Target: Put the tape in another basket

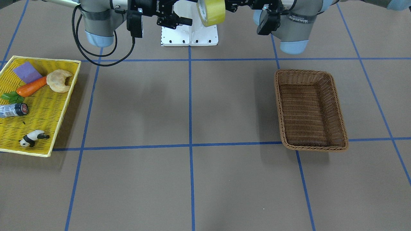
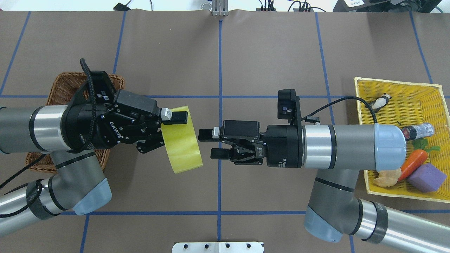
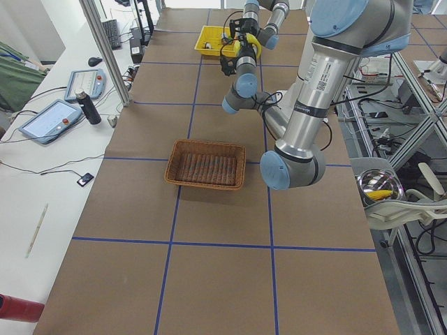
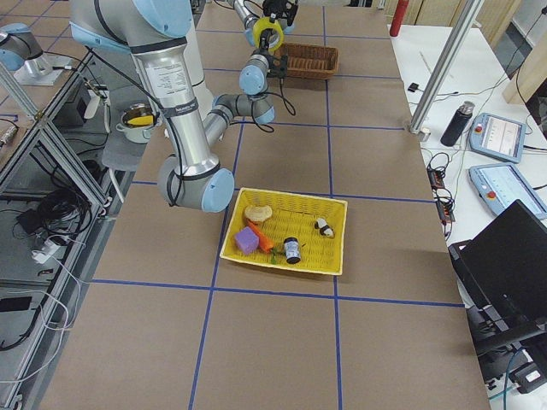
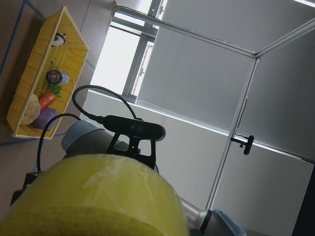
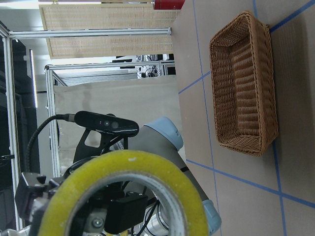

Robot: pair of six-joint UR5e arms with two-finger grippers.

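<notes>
The yellow-green tape point(image 2: 181, 140) is held in the air over the table's middle, between the two arms. My left gripper point(image 2: 174, 126) is shut on the tape's rim, one finger over the top edge. My right gripper point(image 2: 211, 144) is open and empty, facing the tape with a small gap between them. The tape also shows in the front-facing view point(image 1: 211, 11), fills the bottom of the left wrist view point(image 5: 103, 196) and the bottom of the right wrist view point(image 6: 128, 187). The brown wicker basket point(image 1: 279, 96) sits empty on the table, under and behind my left arm point(image 2: 66, 82).
A flat yellow mesh tray point(image 2: 397, 102) on my right side holds a panda figure point(image 1: 32, 138), a small bottle point(image 1: 14, 110), a carrot point(image 1: 31, 86), a croissant point(image 1: 59, 81) and a purple block point(image 1: 27, 72). The white robot base plate point(image 1: 189, 35) is between the arms.
</notes>
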